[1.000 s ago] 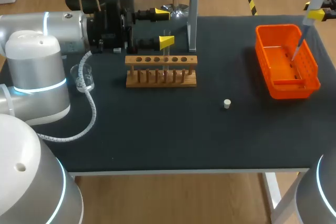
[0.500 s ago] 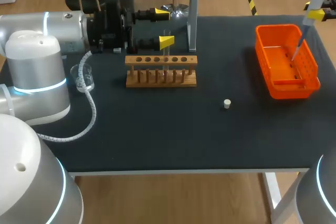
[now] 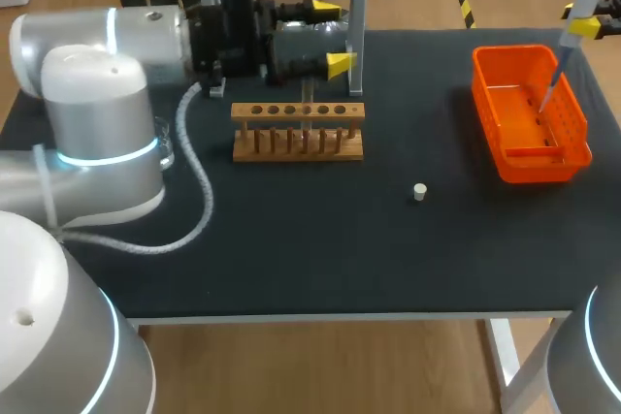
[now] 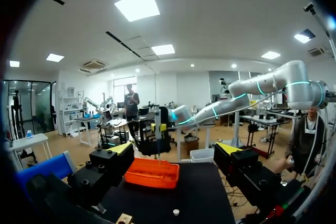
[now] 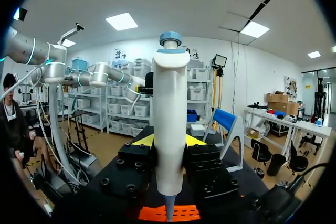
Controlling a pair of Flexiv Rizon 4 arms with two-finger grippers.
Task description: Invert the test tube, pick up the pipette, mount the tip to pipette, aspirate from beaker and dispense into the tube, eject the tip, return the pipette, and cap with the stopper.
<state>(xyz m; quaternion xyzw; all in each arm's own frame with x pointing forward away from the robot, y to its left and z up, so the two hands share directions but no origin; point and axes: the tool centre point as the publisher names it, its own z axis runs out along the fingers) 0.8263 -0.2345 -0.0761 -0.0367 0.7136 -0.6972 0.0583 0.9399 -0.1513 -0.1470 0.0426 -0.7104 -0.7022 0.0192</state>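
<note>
Since a second ago, our left arm has swung toward the right of the head view, carrying the left gripper (image 3: 333,38) past where it hung before. The right side has not changed.

Nearest us, low and right of centre, the small white stopper (image 3: 419,191) lies alone on the black table (image 3: 291,259). Behind it, at centre frame, stands the wooden rack (image 3: 298,131). The clear test tube (image 3: 307,92) seems to rise from one of its holes, though it is faint and we cannot be sure. At centre left, a sliver of the beaker (image 3: 168,147) shows behind our left arm.

Just beyond the rack, at upper centre, the left gripper hangs with its jaws wide and nothing between them; its own wrist view shows the gap bare. At the right, the orange tray (image 3: 543,167) sits well apart from the rack. Farthest, in the upper right corner, the right gripper (image 5: 169,142) is clamped on the pipette (image 3: 580,12), whose thin end hangs down over the tray.

We judge the tip-mounting step to be in hand — whether a tip is already on, we cannot tell. If it is, next comes a carry across to the beaker; our left arm is already reaching across toward the pipette.
</note>
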